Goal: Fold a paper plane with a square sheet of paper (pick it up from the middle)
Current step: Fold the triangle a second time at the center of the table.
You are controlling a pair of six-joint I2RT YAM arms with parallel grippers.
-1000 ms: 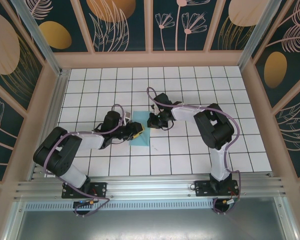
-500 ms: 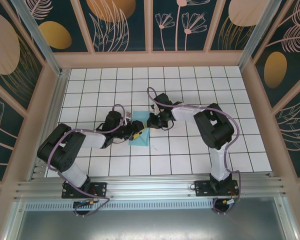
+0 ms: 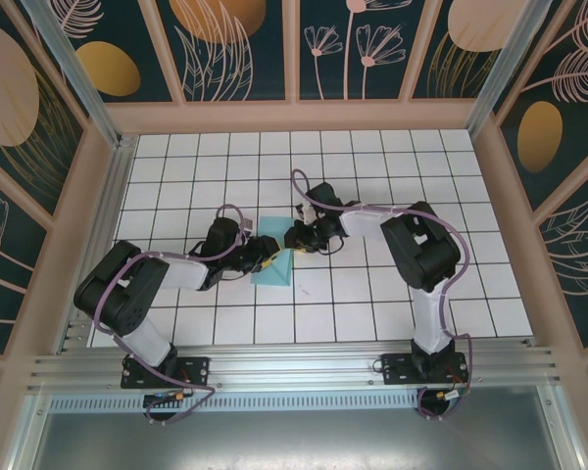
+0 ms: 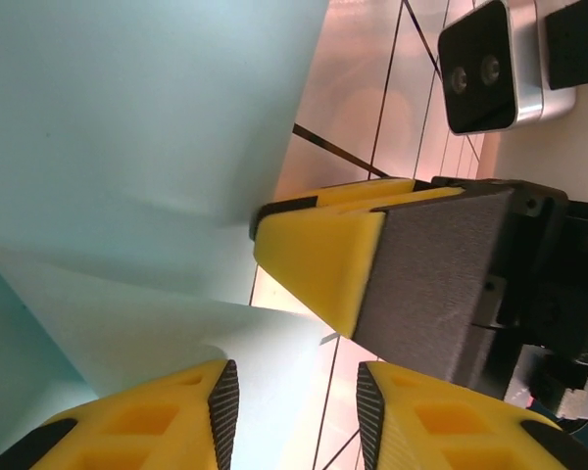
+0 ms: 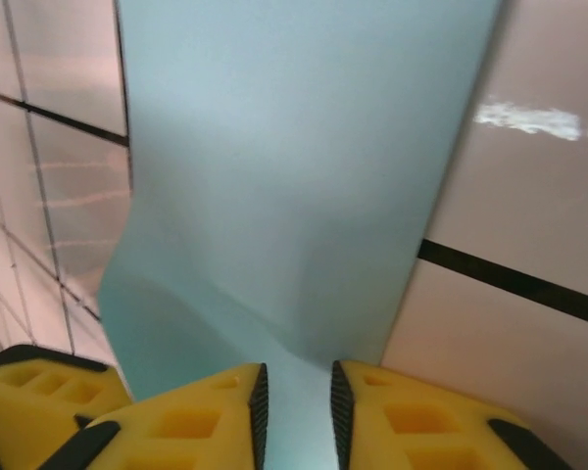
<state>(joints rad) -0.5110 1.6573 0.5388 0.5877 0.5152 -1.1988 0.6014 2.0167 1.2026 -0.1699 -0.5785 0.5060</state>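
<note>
The square sheet of paper (image 3: 276, 272) lies mid-desk (image 3: 372, 294) between both arms, creased and partly doubled over, but no pointed dart shows, so most folds seem left to make. The left tool (image 4: 296, 413) gapes, one flap lying between its jaws. The right tool (image 5: 297, 406) is parted narrowly astride a raised ridge, not visibly pinching.

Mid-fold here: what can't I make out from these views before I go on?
Creases on the paper: top view, too small; left gripper and right gripper cover its middle.
Right gripper's hold on the paper: right wrist view, sheet runs into the gap, bottom edge cuts it.
Paper's outline: left wrist view, cut by frame edges.
</note>
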